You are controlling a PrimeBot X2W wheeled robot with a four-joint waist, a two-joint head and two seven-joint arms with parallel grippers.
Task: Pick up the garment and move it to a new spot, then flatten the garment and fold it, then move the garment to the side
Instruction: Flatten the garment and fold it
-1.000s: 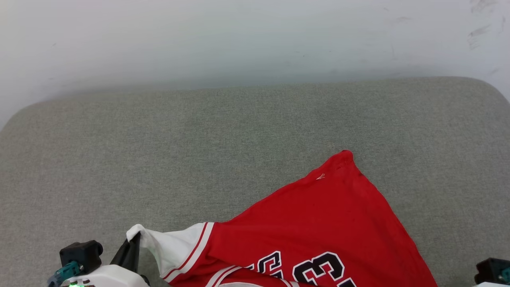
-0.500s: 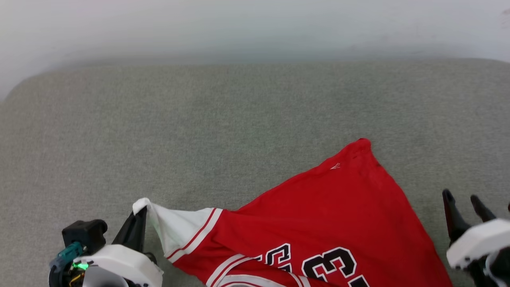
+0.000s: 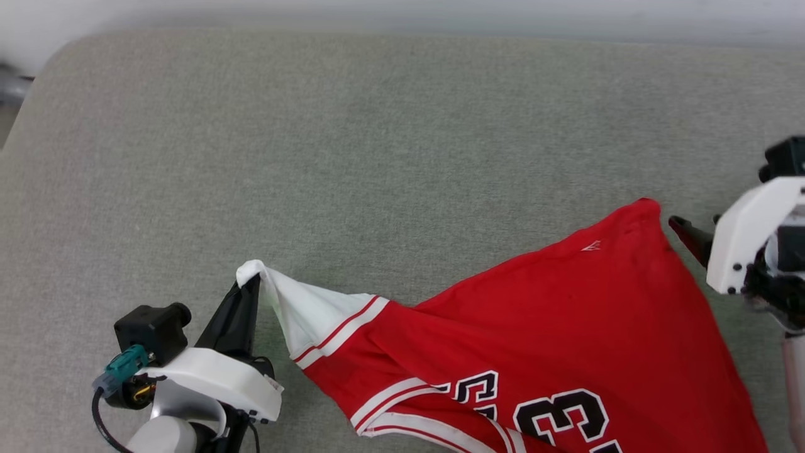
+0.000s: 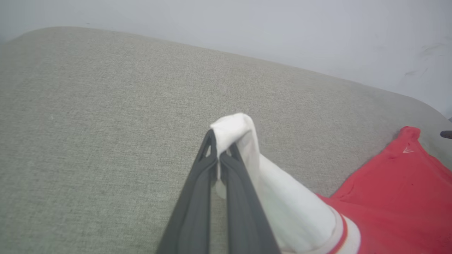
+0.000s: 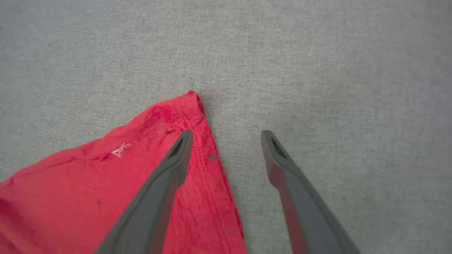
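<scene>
- A grey padded surface (image 3: 377, 157) lies beneath the garment (image 3: 534, 327), a red jersey spread slantwise.
- The garment's long edge runs from its white sleeve (image 3: 302, 308) to its red corner (image 5: 190, 100).
- The right pincer (image 5: 227, 135), spread wide, straddles that corner's hem and is the farther arm.
- The left pincer (image 4: 216, 151) pinches the sleeve tip.

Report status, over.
Left gripper shut on white sleeve of garment. Right gripper open at red corner. Rest lies on gray cushion.
</scene>
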